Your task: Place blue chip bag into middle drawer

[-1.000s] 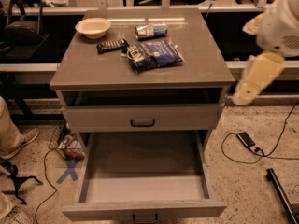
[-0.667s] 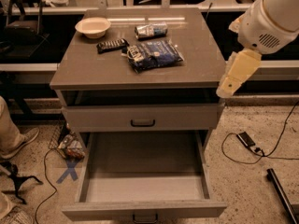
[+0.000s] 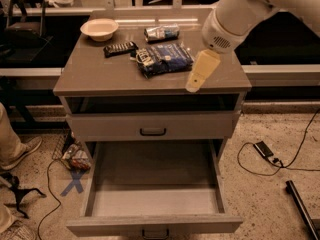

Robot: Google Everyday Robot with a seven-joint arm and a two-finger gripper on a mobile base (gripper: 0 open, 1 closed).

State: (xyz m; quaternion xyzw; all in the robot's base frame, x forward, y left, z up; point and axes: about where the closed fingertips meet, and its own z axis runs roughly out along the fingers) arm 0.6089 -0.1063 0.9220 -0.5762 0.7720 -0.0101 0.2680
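camera view, looking down at the front of a grey cabinet [image 3: 100,79] on a speckled floor. the blue chip bag [image 3: 164,59] lies flat on the cabinet top, right of centre, its white patch toward the left end. just left of the bag and slightly behind it lies a small dark snack bar [image 3: 120,48]. behind the bag a silver-blue can [image 3: 161,32] lies on its side, and a pale bowl [image 3: 99,28] sits at the back left corner.

the robot's white arm [image 3: 235,19] reaches in from the upper right. its cream-coloured gripper [image 3: 197,76] points down and to the left over the front right part of the cabinet top, just right of the bag and not touching it. whether the gripper is spread or pressed together cannot be told from this angle. it holds nothing.

under the top is an open gap, then the upper drawer front [image 3: 152,126], pushed in, with a small dark handle. below it the middle drawer [image 3: 155,199] is pulled far out toward the camera, its pale grey floor bare.

on the floor to the left are a blue taped x [image 3: 73,182] and a person's shoe [image 3: 22,151]. to the right lies a small dark device [image 3: 263,149] on a black cable.
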